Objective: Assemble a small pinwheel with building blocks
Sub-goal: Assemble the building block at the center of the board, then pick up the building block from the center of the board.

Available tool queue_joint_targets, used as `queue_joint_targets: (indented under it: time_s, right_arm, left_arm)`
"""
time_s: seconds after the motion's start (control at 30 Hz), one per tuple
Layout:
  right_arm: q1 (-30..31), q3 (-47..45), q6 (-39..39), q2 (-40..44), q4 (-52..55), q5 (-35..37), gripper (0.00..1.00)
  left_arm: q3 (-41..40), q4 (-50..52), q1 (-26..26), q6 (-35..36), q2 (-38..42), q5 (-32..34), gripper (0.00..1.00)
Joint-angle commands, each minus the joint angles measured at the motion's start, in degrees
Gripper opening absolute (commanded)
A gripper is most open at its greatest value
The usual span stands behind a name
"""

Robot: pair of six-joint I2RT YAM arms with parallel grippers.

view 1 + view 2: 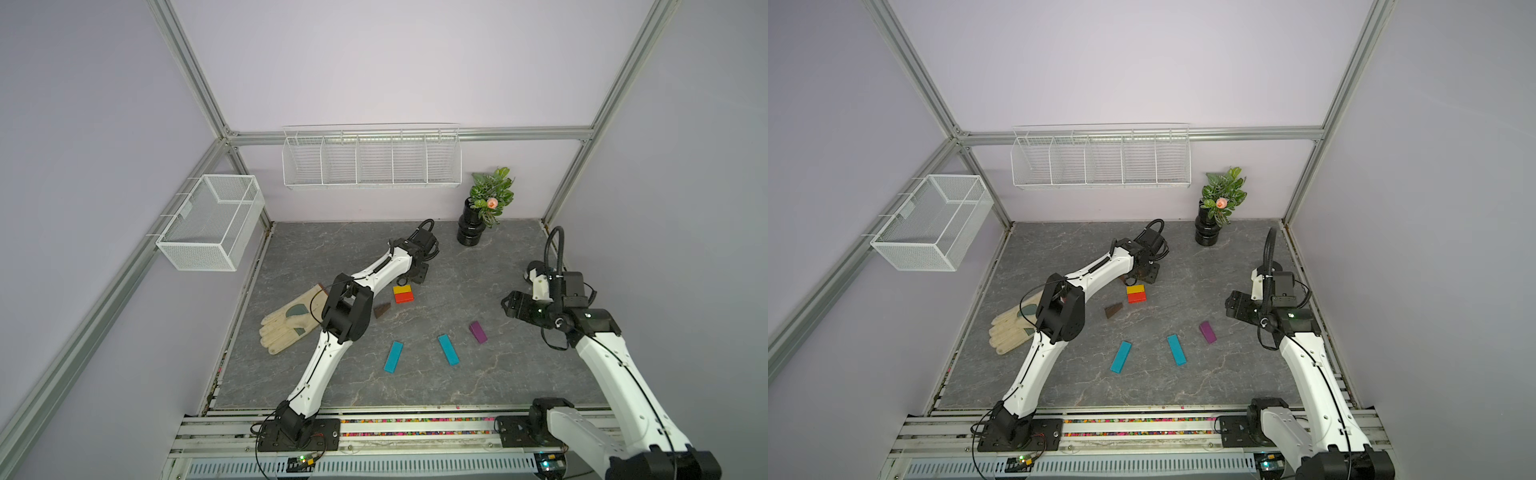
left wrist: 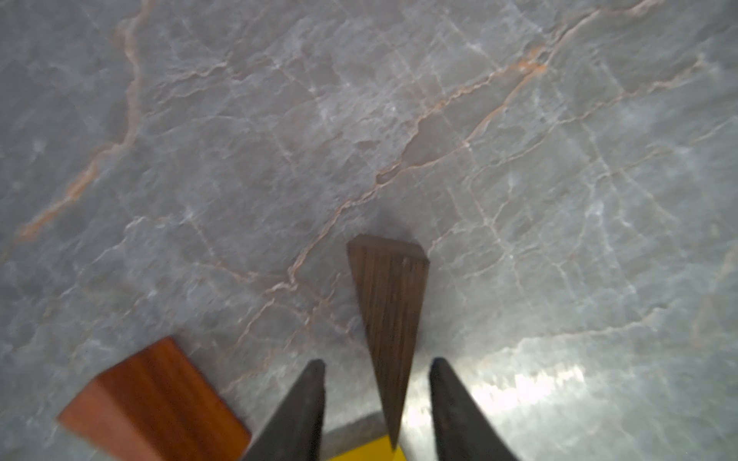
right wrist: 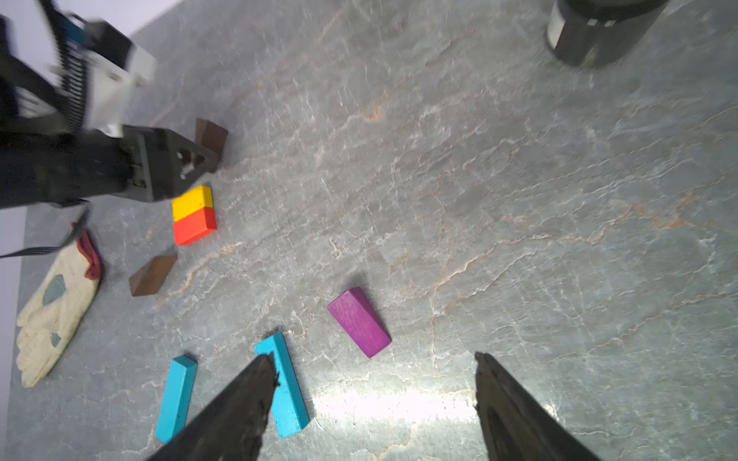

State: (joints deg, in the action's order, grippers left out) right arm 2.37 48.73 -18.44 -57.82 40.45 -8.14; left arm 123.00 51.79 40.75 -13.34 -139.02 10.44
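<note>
A yellow block [image 1: 402, 289] and a red block [image 1: 404, 297] lie joined as a square mid-table. My left gripper [image 1: 417, 276] is low just behind them. In the left wrist view its jaws [image 2: 377, 365] are open around a dark brown wedge [image 2: 389, 303], with a gap on each side; the wedge's thin tip reaches the yellow block [image 2: 367, 451]. A reddish-brown wedge [image 2: 155, 399] lies beside it. Another brown wedge [image 1: 382, 309] sits left of the square. A purple wedge [image 1: 478, 331] and two teal bars [image 1: 393, 356] [image 1: 448, 349] lie nearer the front. My right gripper [image 1: 509, 305] hovers open and empty at the right.
A beige glove [image 1: 291, 320] lies at the table's left, partly under my left arm. A black vase with a plant [image 1: 471, 230] stands at the back right. Wire baskets hang on the back wall [image 1: 372, 160] and left frame [image 1: 212, 222].
</note>
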Motion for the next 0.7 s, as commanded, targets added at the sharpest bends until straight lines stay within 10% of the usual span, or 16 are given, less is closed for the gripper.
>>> queue_joint_targets:
  time_s: [0.0,0.67]
  right_arm:
    - [2.31,-1.38,0.55,-4.07,2.16,-1.09,0.83]
    - [17.46,7.41,8.8,-31.64,3.1,7.62,0.82]
  left_arm:
    - [-3.63,-3.54,-0.32,-2.93,8.37,-1.54,0.55]
    - [-41.0,-19.1,0.48,-15.05,36.1,-18.22,0.67]
